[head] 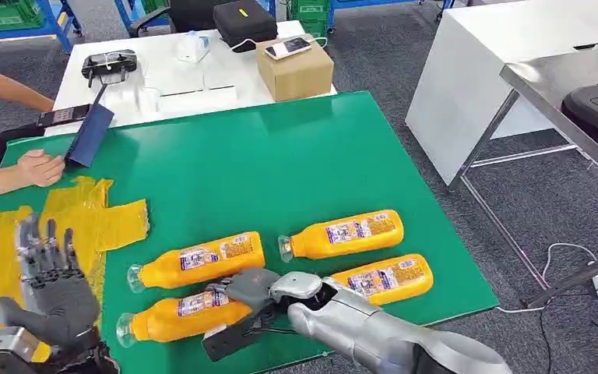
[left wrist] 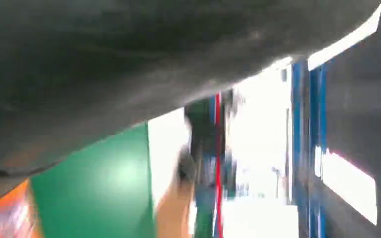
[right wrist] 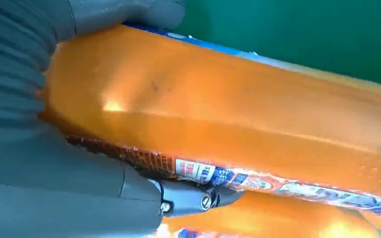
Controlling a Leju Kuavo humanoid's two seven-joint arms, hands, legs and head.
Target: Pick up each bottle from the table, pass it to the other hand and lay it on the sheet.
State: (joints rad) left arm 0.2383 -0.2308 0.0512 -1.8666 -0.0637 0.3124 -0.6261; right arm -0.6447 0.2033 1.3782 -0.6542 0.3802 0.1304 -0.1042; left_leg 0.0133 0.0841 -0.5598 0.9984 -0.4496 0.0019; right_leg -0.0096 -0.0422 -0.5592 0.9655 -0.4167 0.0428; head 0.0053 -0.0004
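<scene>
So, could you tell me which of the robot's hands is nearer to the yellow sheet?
Left. The left hand hovers open over the yellow sheet; the right hand is off it, gripping the nearest bottle on the green mat.

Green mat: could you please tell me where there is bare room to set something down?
Free: the far half of the green mat, between the orange bottles and the cardboard box. Crowded: the near edge, around the right hand.
</scene>
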